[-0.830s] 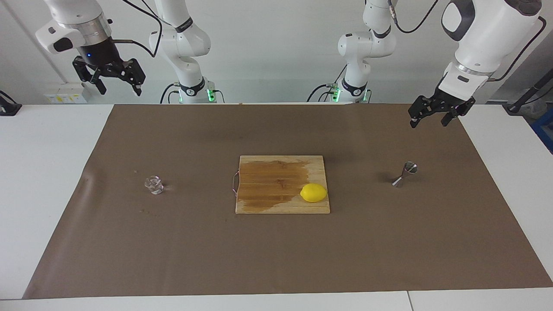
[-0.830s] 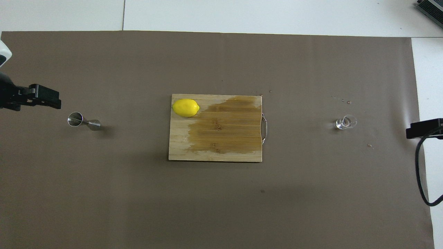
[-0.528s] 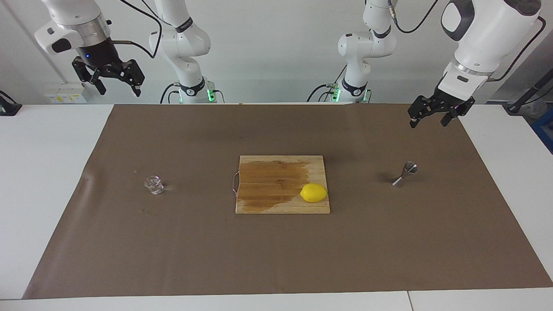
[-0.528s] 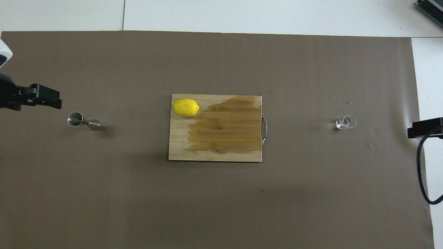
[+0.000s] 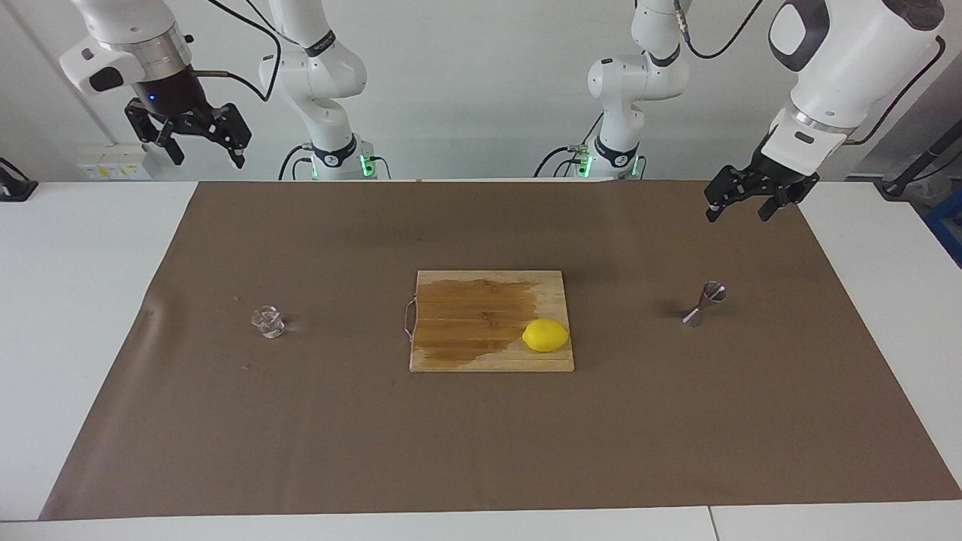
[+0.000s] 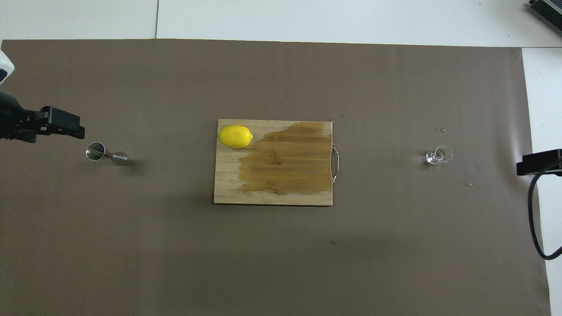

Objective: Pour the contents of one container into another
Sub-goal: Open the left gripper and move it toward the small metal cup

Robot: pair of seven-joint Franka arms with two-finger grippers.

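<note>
Brown mat: glass cup (image 5: 267, 321) and jigger (image 5: 705, 303) untouched, left gripper (image 5: 739, 204) and right gripper (image 5: 197, 137) both spread, aloft; next, grasp jigger.

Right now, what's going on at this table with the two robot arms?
Nothing is being handled yet. The small clear faceted glass cup stands on the brown mat toward the right arm's end, the silvery hourglass-shaped metal jigger toward the left arm's end. Between them a yellow lemon lies on a wooden cutting board. The left gripper hangs open in the air near the jigger; the right gripper waits open, raised high.
</note>
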